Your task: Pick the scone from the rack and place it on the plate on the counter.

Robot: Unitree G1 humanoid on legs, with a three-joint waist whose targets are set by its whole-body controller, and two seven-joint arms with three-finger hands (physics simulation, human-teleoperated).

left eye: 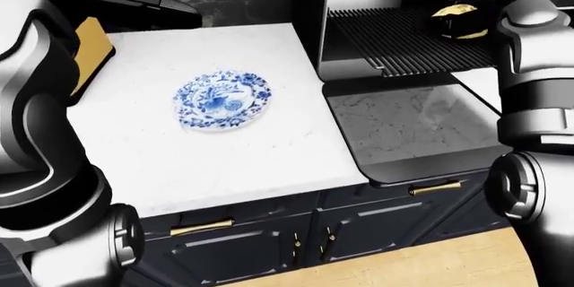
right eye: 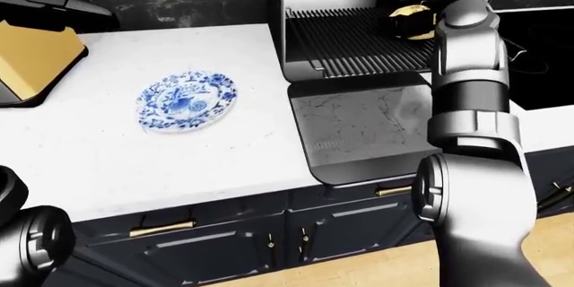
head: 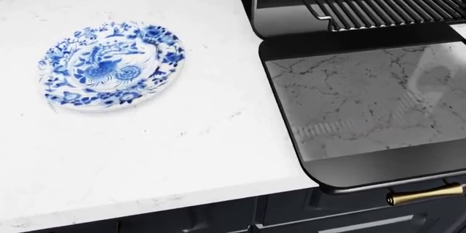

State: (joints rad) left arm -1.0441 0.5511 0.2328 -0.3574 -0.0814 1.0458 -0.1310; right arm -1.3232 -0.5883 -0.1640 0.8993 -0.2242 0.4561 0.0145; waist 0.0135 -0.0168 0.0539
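right arm (right eye: 471, 132): glossy black shells | black joint bands | round elbow cap

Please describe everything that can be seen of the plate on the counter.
The plate is round, white, and covered with a blue floral pattern, with a denser motif at its centre and a decorated rim. It looks like glazed ceramic. It lies flat on the white marble-like counter, left of the open oven door in the head view. Nothing lies on it, and no hand touches it.

Golden scone (right eye: 411, 18) sits on the rack (right eye: 354, 41); blue-patterned plate (head: 109, 65) lies empty.
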